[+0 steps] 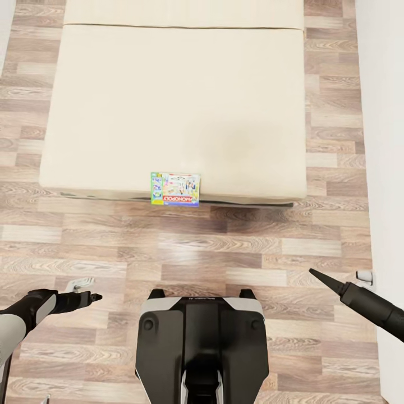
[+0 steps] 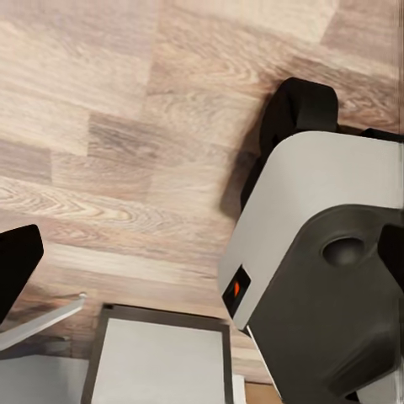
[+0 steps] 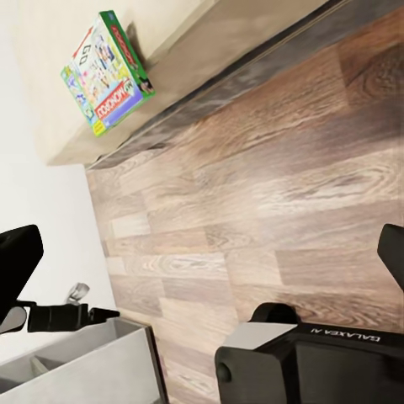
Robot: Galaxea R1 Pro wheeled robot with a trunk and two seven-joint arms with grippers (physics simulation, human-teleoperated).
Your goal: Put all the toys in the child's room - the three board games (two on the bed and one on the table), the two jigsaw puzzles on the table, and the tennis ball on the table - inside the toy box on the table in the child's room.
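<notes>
A multicoloured board game (image 3: 108,74) lies on the beige bed (image 3: 50,50), right at its edge — above wood-plank floor (image 3: 269,194). The right tool's dark fingertips (image 3: 17,261) stand well apart, and the robot's black base (image 3: 311,362) sits on the floor.

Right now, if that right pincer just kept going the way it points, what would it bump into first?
Probably the near edge of the bed. The right pincer points up and inward over bare wood floor, with nothing between. Its height is unclear, so it might strike the floor first. The Monopoly board game lies further left.

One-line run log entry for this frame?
phase: facing beige-mattress bed | target: multicoloured board game box at near edge | left end effector: empty | right end effector: empty
</notes>
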